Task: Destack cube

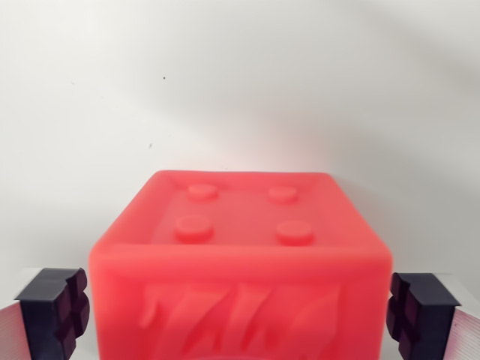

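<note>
My gripper [240, 311] is spread wide, a dark pad [54, 311] on each side of the red cube [240, 259], and it holds nothing. The cube sits between the pads, filling the lower middle of the wrist view, four studs on its top face. A narrow gap shows on both sides, so I judge the pads are not touching it.

What lies under the cube I cannot see, so I cannot tell whether it rests on another cube. If it does and I close too low, I may clamp the one beneath as well, or drag it along as I lift. An off-centre close could twist or tip the cube.

The front face bears raised slanted shapes, too blurred to read as writing. No brand shows.
</note>
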Tool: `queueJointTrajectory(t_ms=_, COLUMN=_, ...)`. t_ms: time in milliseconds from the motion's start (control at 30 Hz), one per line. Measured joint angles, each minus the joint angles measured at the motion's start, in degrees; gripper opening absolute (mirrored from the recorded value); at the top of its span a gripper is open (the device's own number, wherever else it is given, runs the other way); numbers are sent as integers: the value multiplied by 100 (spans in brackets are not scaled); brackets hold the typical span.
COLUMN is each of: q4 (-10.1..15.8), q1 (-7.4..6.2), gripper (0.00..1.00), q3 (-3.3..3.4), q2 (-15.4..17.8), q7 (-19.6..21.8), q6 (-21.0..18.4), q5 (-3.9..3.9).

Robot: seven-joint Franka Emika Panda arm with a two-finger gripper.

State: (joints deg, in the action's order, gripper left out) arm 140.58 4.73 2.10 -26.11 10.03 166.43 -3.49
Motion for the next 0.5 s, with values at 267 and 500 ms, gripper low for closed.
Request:
queueJointTrajectory(t_ms=267, q4=70, q1=-24, gripper=100, q3=31, q2=269, q7=2, q6=-186, q5=2)
queueJointTrajectory(t_ms=500, q4=152, q1=-67, gripper=100, q3=82, q2=610, q7=16, q6=-443, q5=21)
